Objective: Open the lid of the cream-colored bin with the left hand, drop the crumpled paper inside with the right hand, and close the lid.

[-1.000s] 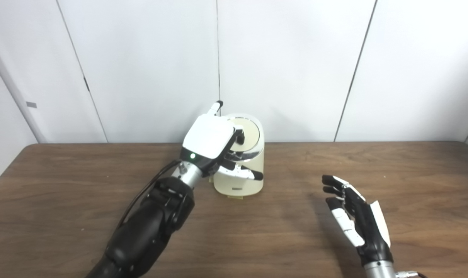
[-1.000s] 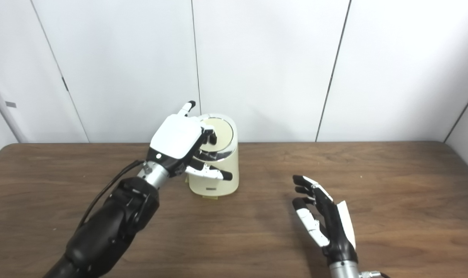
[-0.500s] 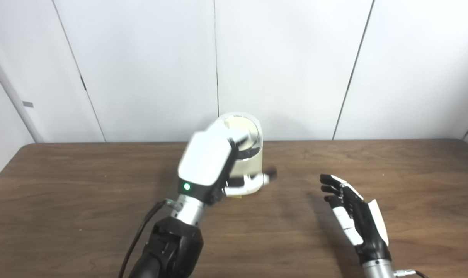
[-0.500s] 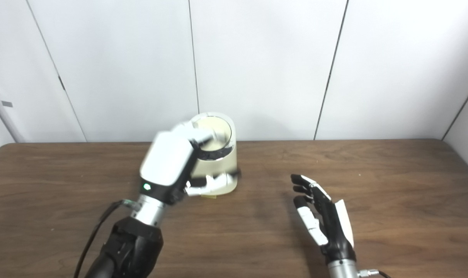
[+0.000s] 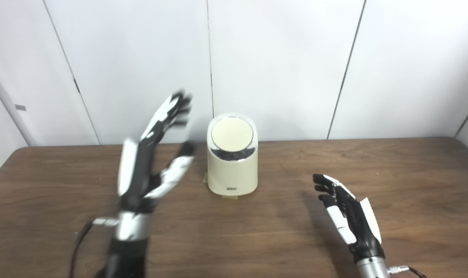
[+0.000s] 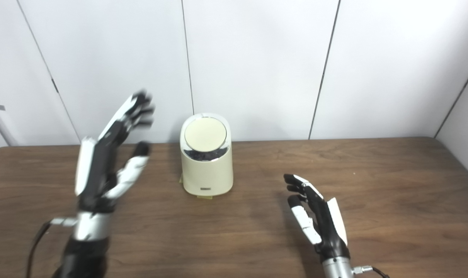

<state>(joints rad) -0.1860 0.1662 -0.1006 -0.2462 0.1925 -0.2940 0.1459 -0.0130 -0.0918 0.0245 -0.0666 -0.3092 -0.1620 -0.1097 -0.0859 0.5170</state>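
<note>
The cream-colored bin [image 5: 232, 164] stands upright at the back middle of the wooden table [image 5: 280, 239], its round lid [image 5: 232, 135] lying shut on top. My left hand [image 5: 148, 162] is raised to the left of the bin, apart from it, fingers spread and holding nothing; it is motion-blurred. My right hand [image 5: 348, 216] hovers low over the table to the right of the bin, open and empty, palm facing left. No crumpled paper shows in either view.
White wall panels [image 5: 280, 65] rise right behind the table's back edge, close to the bin. A black cable [image 5: 77, 247] hangs by my left forearm.
My left hand left the bin's top, swung back to the left and opened wide. The lid now lies shut and fully in view. The camera shifted slightly; the right hand barely moved.
</note>
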